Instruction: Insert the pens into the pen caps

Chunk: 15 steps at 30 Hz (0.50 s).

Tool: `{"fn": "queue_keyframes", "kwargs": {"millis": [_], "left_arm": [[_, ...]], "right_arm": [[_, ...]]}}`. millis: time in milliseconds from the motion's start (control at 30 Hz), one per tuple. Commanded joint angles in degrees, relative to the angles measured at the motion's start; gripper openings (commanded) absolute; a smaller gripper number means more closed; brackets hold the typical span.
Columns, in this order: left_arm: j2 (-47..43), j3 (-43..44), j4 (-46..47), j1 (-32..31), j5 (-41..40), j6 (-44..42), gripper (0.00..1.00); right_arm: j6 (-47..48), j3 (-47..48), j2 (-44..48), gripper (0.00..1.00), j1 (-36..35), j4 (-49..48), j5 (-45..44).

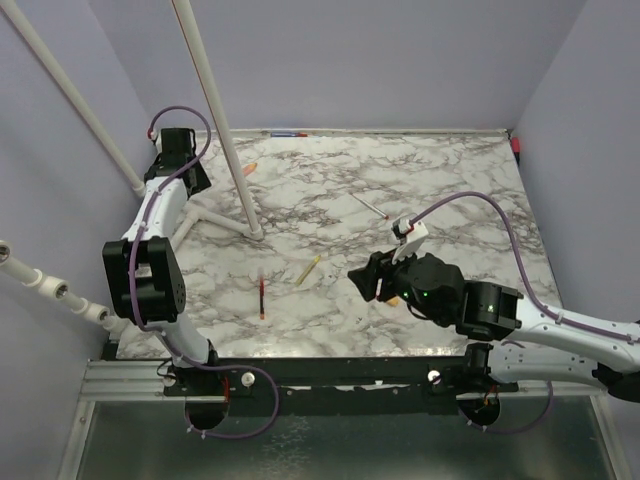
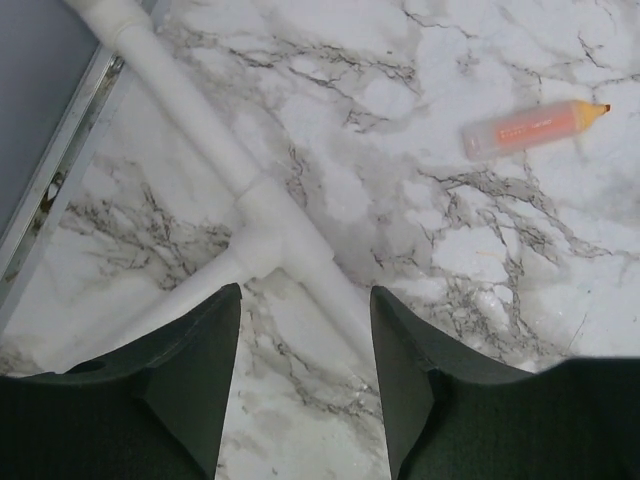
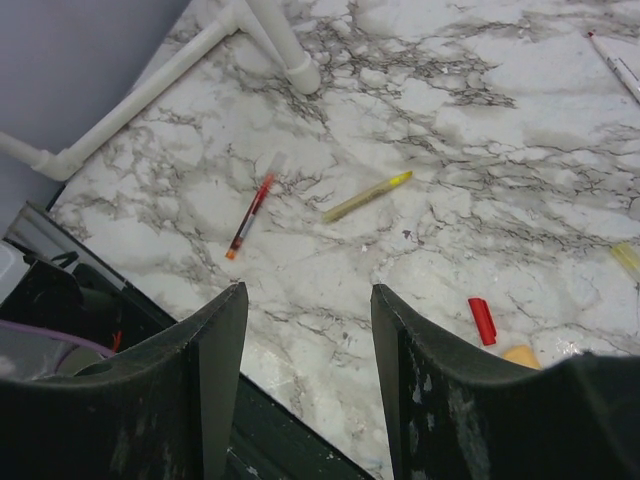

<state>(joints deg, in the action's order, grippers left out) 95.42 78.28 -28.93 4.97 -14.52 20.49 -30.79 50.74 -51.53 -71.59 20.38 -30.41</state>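
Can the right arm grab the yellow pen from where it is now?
Probably yes. The yellow pen lies just ahead of the right fingers, which are open, and nothing stands between them.

Soft, even light fills all three views, bright and without hard shadows. The marble table (image 1: 450, 170) is glossy, with a pale sheen low and to the right of the right gripper (image 3: 308, 290). Ahead and right of the left gripper (image 2: 305, 291), the orange pen (image 2: 535, 127) looks washed out and slightly soft. Both grippers' dark fingers (image 3: 200, 400) show little detail, with blurred near edges.
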Motion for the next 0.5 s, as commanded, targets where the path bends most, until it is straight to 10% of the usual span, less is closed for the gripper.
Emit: {"fn": "queue_keyframes", "kwargs": {"millis": [0, 467], "left_arm": [[6.0, 5.3, 3.8, 0.4, 4.9, -4.7, 0.57], [27.5, 23.0, 6.2, 0.4, 14.5, -14.0, 0.67]], "right_arm": [[0.1, -1.1, 0.9, 0.57, 0.2, 0.1, 2.7], [-1.5, -1.3, 1.6, 0.59, 0.2, 4.4, 3.5]]}}
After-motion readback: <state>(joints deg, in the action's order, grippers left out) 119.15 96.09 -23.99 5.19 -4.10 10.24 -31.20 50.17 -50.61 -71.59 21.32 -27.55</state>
